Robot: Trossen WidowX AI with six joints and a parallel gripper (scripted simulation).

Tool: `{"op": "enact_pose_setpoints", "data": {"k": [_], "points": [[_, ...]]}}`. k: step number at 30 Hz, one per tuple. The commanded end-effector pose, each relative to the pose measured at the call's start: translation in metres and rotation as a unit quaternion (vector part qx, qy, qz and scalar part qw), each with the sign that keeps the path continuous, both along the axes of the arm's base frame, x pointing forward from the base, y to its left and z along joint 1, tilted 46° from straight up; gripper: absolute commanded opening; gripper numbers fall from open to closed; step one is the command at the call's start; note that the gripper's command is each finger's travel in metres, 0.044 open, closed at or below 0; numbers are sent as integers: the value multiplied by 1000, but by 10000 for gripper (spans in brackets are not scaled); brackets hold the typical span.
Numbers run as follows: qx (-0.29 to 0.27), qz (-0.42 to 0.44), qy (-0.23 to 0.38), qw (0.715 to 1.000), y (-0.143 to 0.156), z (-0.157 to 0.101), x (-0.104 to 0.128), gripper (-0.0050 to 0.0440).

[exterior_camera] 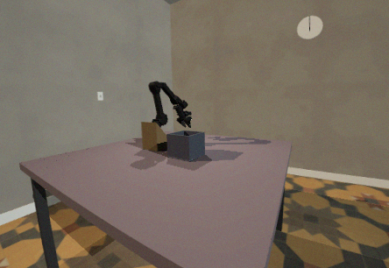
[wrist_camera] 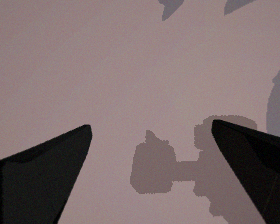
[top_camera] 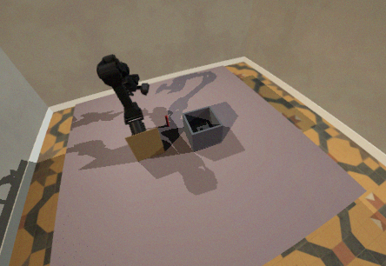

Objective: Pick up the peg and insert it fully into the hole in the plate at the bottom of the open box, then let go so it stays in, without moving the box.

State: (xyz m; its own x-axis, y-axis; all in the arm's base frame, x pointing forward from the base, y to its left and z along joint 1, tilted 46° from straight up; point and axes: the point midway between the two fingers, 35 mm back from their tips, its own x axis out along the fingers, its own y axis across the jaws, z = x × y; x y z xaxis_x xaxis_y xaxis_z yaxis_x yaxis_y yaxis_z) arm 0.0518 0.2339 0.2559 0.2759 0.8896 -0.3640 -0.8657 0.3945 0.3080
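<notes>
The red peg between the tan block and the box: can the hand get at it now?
Probably yes. The peg stands exposed from above, between the tan block and the box; the open, empty hand hangs above.

No readable text, label, brand or number anywhere. Only a round wall clock [exterior_camera: 309, 27] at about 1 o'clock in the exterior view, its face without legible numerals. Small pale wall plate [exterior_camera: 100, 95] at 9 o'clock, unmarked.

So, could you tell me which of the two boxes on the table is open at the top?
The grey-blue box, right of the tan block in the top view; its dark interior shows, while the tan one looks closed.
</notes>
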Motion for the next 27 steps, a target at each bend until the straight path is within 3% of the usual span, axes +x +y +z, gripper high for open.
{"op": "enact_pose_setpoints", "data": {"k": [1,10,16,18,27], "points": [[-46,-36,24,998,-3,-18,21,440],[-181,-164,165,955,-44,-85,82,440],[-220,-246,301,895,-84,-118,103,440],[-220,-246,301,895,-84,-118,103,440],[-180,-348,524,756,-141,-144,110,440]]}}
